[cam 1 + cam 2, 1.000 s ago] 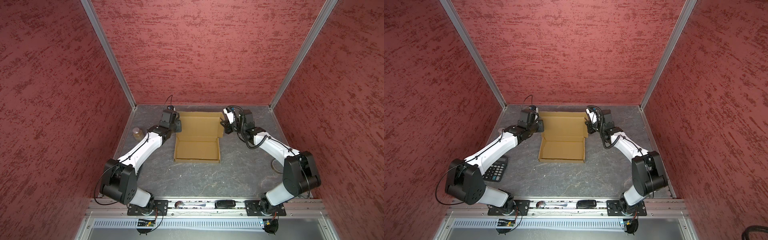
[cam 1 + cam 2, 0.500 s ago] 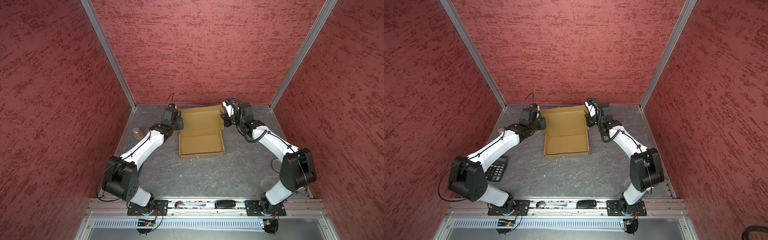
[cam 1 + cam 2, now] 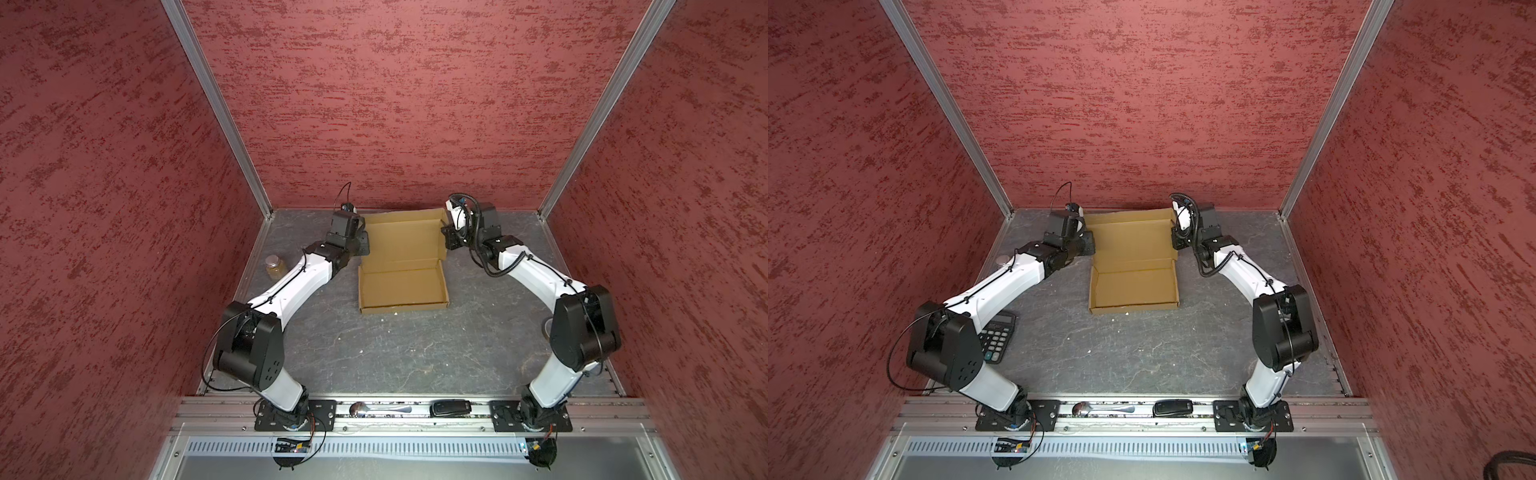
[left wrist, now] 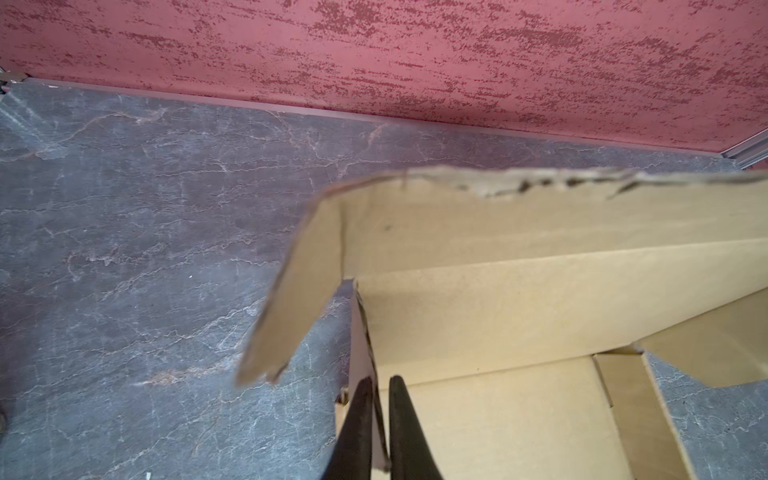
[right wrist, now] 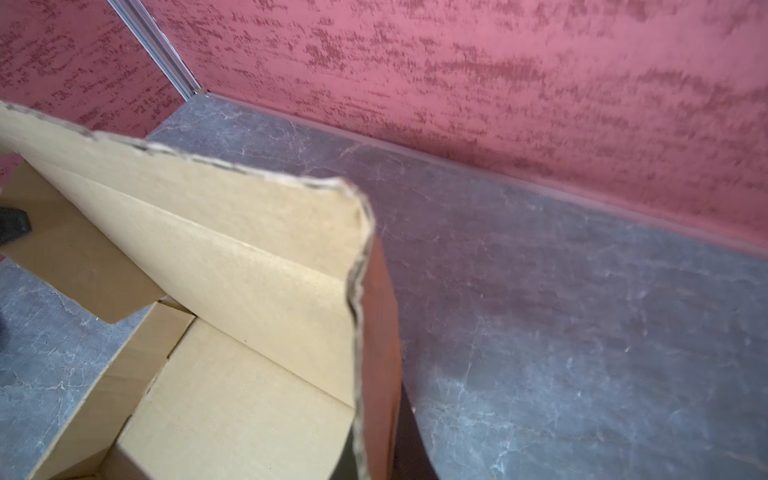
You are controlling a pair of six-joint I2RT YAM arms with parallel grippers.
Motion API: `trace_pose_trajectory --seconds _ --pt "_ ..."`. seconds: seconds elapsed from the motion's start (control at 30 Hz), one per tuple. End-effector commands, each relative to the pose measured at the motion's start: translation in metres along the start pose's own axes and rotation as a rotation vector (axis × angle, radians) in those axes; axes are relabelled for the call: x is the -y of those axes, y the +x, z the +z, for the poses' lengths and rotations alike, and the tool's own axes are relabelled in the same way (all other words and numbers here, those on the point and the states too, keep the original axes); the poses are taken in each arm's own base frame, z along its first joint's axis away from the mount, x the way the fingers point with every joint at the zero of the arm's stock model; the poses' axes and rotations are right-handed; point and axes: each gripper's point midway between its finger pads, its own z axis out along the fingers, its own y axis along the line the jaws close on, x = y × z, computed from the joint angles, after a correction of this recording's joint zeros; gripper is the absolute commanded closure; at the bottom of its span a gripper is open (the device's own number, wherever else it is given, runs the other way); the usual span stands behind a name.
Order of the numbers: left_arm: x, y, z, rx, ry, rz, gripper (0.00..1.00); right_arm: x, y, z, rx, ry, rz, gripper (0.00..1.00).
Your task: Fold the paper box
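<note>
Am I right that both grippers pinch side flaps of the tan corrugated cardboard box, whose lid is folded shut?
No: both top views show the tan corrugated cardboard box with its lid open. The left gripper and right gripper do pinch its side flaps.

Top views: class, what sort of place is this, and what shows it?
Most likely a robot test booth, not a home or shop: a left arm and a right arm bolted to a metal rail, red walls enclosing a grey table, and a cardboard box set between them.
</note>
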Motion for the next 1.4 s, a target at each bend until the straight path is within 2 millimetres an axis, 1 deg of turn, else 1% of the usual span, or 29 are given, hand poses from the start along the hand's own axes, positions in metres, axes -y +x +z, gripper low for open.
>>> trace_pose_trajectory --seconds 0.0,0.17,0.27,0.43,0.53,0.63,0.8,0.93,1.1,1.2,1.37 --pt "0.019 -0.003 0.0 0.019 0.074 0.016 0.89 -0.015 -0.013 -0.013 0.061 -0.032 0.052 0.93" --pt "0.026 0.011 -0.002 0.0 0.086 0.023 0.89 -0.019 -0.007 -0.017 0.069 -0.025 0.071 0.91" --pt "0.028 0.016 -0.001 -0.009 0.086 0.031 0.89 -0.021 -0.009 -0.019 0.071 -0.023 0.06 0.9" --pt "0.031 0.017 -0.005 -0.005 0.092 0.038 0.9 -0.022 -0.013 -0.021 0.062 -0.015 0.052 0.88" --pt "0.032 0.017 -0.007 -0.001 0.094 0.041 0.9 -0.031 -0.012 -0.021 0.057 -0.025 0.021 0.88" --pt "0.033 0.01 -0.009 0.015 0.097 0.055 0.9 -0.039 -0.016 -0.022 0.071 0.002 -0.033 0.89" --pt "0.036 -0.002 -0.009 0.039 0.092 0.081 0.9 -0.041 -0.035 -0.027 0.122 0.008 -0.081 0.91" --pt "0.037 -0.015 -0.007 0.066 0.093 0.088 0.9 -0.039 -0.047 -0.024 0.154 0.022 -0.114 0.91" --pt "0.042 -0.029 -0.003 0.096 0.102 0.101 0.9 -0.045 -0.061 -0.02 0.206 -0.002 -0.143 0.92" --pt "0.043 -0.026 -0.002 0.098 0.111 0.103 0.9 -0.047 -0.058 -0.018 0.242 -0.025 -0.145 0.92" --pt "0.041 0.0 0.001 0.075 0.124 0.108 0.9 -0.052 -0.034 -0.018 0.283 -0.065 -0.141 0.92"
